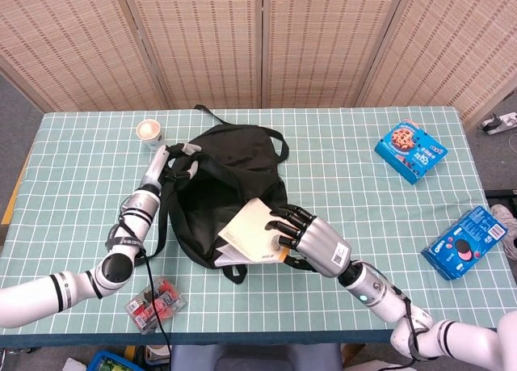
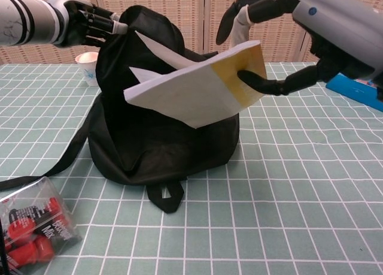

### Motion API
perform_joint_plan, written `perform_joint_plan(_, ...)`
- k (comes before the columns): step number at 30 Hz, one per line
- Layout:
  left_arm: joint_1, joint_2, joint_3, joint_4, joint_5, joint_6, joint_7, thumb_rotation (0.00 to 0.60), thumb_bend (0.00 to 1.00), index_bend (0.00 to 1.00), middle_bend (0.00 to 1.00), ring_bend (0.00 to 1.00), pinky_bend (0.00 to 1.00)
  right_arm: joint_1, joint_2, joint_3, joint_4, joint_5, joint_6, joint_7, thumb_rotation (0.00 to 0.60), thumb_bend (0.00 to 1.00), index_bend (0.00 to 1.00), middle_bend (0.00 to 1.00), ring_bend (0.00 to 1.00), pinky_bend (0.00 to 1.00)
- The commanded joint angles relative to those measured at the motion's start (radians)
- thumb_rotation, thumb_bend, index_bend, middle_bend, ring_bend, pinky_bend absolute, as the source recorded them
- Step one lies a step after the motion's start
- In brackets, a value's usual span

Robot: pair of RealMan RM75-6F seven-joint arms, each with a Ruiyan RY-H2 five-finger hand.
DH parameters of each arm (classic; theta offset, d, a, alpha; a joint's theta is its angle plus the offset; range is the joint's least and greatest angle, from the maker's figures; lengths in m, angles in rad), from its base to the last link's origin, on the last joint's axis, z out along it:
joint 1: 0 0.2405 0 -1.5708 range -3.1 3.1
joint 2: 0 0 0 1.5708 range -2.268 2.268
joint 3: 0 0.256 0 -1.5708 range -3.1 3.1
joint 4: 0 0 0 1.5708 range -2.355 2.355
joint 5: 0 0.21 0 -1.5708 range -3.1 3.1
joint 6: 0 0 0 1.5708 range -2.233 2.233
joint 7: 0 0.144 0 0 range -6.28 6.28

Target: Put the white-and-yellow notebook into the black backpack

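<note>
The black backpack [image 1: 230, 181] [image 2: 155, 131] lies on the table with its mouth gaping toward me. My left hand [image 1: 179, 162] [image 2: 90, 23] grips its upper rim and holds the opening up. The white-and-yellow notebook [image 1: 252, 232] [image 2: 194, 89] is tilted, its white end over the bag's mouth and its yellow end toward my right. My right hand [image 1: 303, 235] [image 2: 281, 35] grips that yellow end, thumb beneath and fingers on top. How far the notebook's far edge reaches into the bag is hidden.
A paper cup [image 1: 150, 133] [image 2: 88, 66] stands behind the bag at the left. A clear box of red items [image 1: 155, 303] [image 2: 33, 224] sits at the front left. Two blue cookie packs [image 1: 410, 150] [image 1: 464, 242] lie on the right. The backpack strap [image 2: 57, 164] trails leftwards.
</note>
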Motion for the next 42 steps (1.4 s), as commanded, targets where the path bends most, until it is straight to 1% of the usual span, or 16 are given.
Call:
perform_joint_plan(1, -0.005, 0.003, 0.0, 0.014, -0.018, -0.004, 0.01, 0.6, 0.49, 0.71, 0.29, 0.25, 0.13, -0.01, 0.018, -0.009, -0.02, -0.008, 0.021, -0.009, 0.6, 0.36, 0.75, 0.37, 0.22, 0.24)
perform_joint_plan(10, 0.001, 0.009, -0.004, 0.017, -0.034, -0.017, 0.005, 0.6, 0.49, 0.71, 0.29, 0.25, 0.13, -0.042, 0.077, -0.017, -0.064, -0.011, 0.065, -0.033, 0.6, 0.36, 0.75, 0.37, 0.22, 0.24)
perform_joint_plan(12, 0.002, 0.013, -0.006, 0.013, -0.034, -0.022, 0.004, 0.585, 0.49, 0.71, 0.29, 0.25, 0.13, -0.042, 0.079, -0.016, -0.07, -0.006, 0.064, -0.028, 0.6, 0.36, 0.75, 0.37, 0.22, 0.24)
perform_joint_plan(15, 0.005, 0.018, -0.01, 0.005, -0.039, -0.033, -0.004, 0.546, 0.49, 0.71, 0.29, 0.24, 0.13, -0.041, 0.08, -0.014, -0.075, -0.01, 0.069, -0.025, 0.6, 0.36, 0.75, 0.37, 0.22, 0.24)
perform_joint_plan(17, 0.006, 0.023, -0.01, 0.003, -0.041, -0.039, -0.004, 0.533, 0.49, 0.71, 0.29, 0.25, 0.13, -0.04, 0.084, -0.012, -0.083, -0.011, 0.074, -0.02, 0.6, 0.36, 0.75, 0.37, 0.22, 0.24)
perform_joint_plan(22, 0.004, 0.02, -0.002, 0.012, -0.043, -0.035, 0.0, 0.53, 0.49, 0.72, 0.29, 0.25, 0.13, -0.046, 0.098, -0.009, -0.108, -0.02, 0.092, -0.021, 0.6, 0.36, 0.75, 0.37, 0.22, 0.24)
perform_joint_plan(25, 0.007, 0.023, -0.007, 0.009, -0.053, -0.045, -0.009, 0.526, 0.49, 0.72, 0.29, 0.25, 0.13, -0.046, 0.1, -0.006, -0.109, -0.02, 0.092, -0.027, 0.6, 0.36, 0.75, 0.37, 0.22, 0.24)
perform_joint_plan(28, 0.012, 0.037, -0.017, -0.012, -0.064, -0.062, -0.024, 0.527, 0.49, 0.72, 0.29, 0.25, 0.13, -0.034, 0.083, 0.0, -0.09, -0.013, 0.072, -0.024, 0.6, 0.36, 0.75, 0.37, 0.22, 0.24)
perform_joint_plan(32, 0.017, 0.061, -0.027, -0.045, -0.07, -0.076, -0.035, 0.528, 0.49, 0.72, 0.29, 0.25, 0.13, -0.003, 0.039, 0.012, -0.036, -0.002, 0.035, -0.013, 0.6, 0.36, 0.75, 0.37, 0.22, 0.24)
perform_joint_plan(35, 0.018, 0.073, -0.027, -0.065, -0.072, -0.075, -0.038, 0.529, 0.49, 0.72, 0.29, 0.25, 0.13, 0.025, -0.006, 0.023, 0.014, 0.006, 0.011, 0.004, 0.6, 0.36, 0.75, 0.37, 0.22, 0.24)
perform_joint_plan(42, 0.022, 0.104, -0.028, -0.106, -0.088, -0.089, -0.057, 0.522, 0.49, 0.72, 0.29, 0.25, 0.13, 0.096, -0.112, 0.04, 0.169, 0.01, -0.031, 0.043, 0.6, 0.35, 0.75, 0.36, 0.22, 0.24)
